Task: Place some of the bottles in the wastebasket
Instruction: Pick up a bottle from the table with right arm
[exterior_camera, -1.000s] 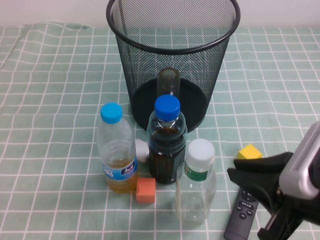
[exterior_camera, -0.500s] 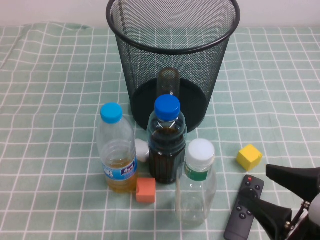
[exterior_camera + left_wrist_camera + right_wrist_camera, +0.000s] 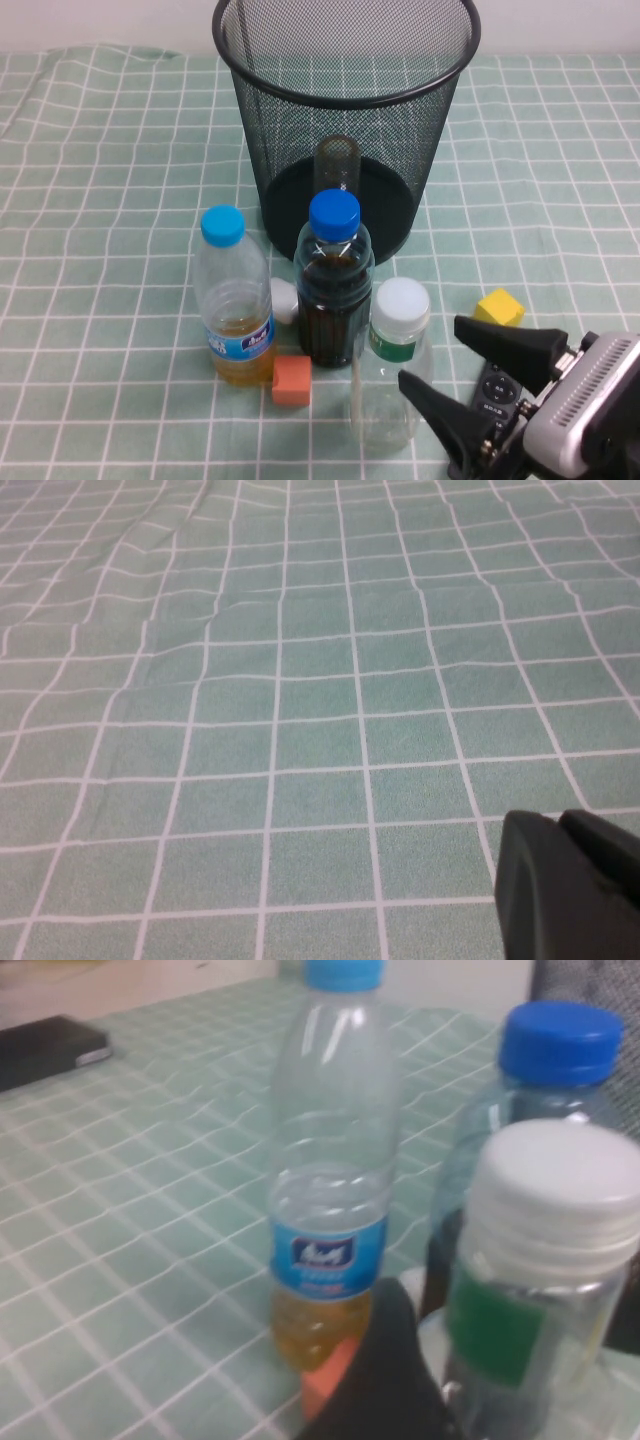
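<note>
The black wire-mesh wastebasket (image 3: 345, 110) stands at the back centre. A small brownish bottle (image 3: 337, 160) shows through its mesh, upright inside. The clear bottle with a white cap and green neck label (image 3: 392, 370) stands at the front and also shows in the right wrist view (image 3: 545, 1260). My right gripper (image 3: 430, 352) is open, high up at the clear bottle's right side, with its fingertips (image 3: 412, 384) reaching to the bottle. In the right wrist view one black finger (image 3: 385, 1380) lies beside the bottle. My left gripper (image 3: 570, 890) is shut above bare cloth, out of the high view.
A light-blue-capped bottle of yellowish liquid (image 3: 232, 300) and a dark bottle with a blue cap (image 3: 334, 290) stand just behind the clear bottle. An orange cube (image 3: 291, 380), a yellow cube (image 3: 499, 306), a small white object (image 3: 285, 298) and a black remote (image 3: 490, 395) lie on the green checked cloth (image 3: 100, 200).
My right gripper has swung left from the front right corner to the clear bottle's side, and has opened. The bottles and wastebasket have not moved.
</note>
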`<state>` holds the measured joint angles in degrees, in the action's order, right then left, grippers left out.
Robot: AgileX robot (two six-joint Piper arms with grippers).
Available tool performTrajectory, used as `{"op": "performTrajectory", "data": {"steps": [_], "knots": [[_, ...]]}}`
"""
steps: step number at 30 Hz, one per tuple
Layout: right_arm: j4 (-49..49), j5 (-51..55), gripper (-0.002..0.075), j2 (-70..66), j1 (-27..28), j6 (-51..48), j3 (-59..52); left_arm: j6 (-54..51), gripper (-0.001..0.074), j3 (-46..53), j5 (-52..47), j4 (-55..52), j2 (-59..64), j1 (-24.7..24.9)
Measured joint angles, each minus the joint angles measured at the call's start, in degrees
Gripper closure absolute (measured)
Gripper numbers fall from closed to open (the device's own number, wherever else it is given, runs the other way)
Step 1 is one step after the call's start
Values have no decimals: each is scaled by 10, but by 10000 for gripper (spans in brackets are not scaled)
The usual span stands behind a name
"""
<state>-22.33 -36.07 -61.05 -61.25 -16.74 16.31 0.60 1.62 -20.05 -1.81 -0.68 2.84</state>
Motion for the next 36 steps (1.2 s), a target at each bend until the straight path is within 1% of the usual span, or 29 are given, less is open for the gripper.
{"op": "performTrajectory", "data": {"steps": [5,19,30,36], "knots": [[-15,-61,211,-26,0,3,0,0,738,0,0,0,0,0],[-16,-84,102,-62,0,64,5,0,738,0,0,0,0,0],[-17,-101,92,-104,0,43,34,0,738,0,0,0,0,0],[-32,-136,92,-141,0,30,37,0,738,0,0,0,0,0]]}}
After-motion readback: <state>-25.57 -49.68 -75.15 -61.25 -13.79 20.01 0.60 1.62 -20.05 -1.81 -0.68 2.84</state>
